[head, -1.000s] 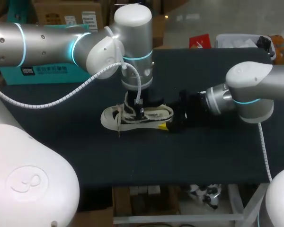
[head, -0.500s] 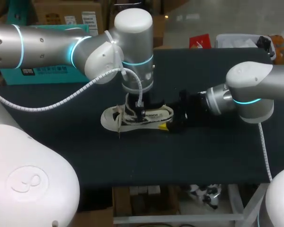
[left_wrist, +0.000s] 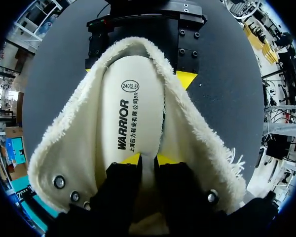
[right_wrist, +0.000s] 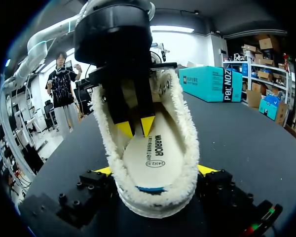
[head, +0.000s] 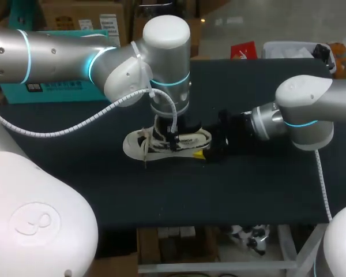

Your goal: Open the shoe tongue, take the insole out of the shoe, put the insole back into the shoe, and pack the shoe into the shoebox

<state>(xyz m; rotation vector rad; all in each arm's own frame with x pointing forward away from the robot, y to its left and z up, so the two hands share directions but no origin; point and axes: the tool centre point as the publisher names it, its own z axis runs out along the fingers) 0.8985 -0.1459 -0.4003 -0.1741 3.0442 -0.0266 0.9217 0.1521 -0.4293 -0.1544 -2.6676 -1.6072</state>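
Observation:
A cream fleece-lined shoe (head: 161,144) lies on the black table, toe to the left. Its printed insole (left_wrist: 133,108) lies flat inside. My left gripper (head: 173,138) comes straight down into the shoe's mouth. Its yellow fingertips (right_wrist: 125,129) stand a narrow gap apart just over the front part of the insole (right_wrist: 155,148), and nothing is pinched between them. My right gripper (right_wrist: 155,170) is at the heel, its fingers spread wide and pressed against both sides of the shoe. One yellow tip (head: 200,154) shows by the heel's near side.
A teal box (head: 52,89) sits at the table's back left, under my left arm. A small red object (head: 244,51) lies at the far edge. Bare black tabletop (head: 219,190) stretches in front of the shoe.
The left gripper's fingers have parted a little inside the shoe, and its wrist has shifted slightly to the right. The right arm and the shoe have stayed put.

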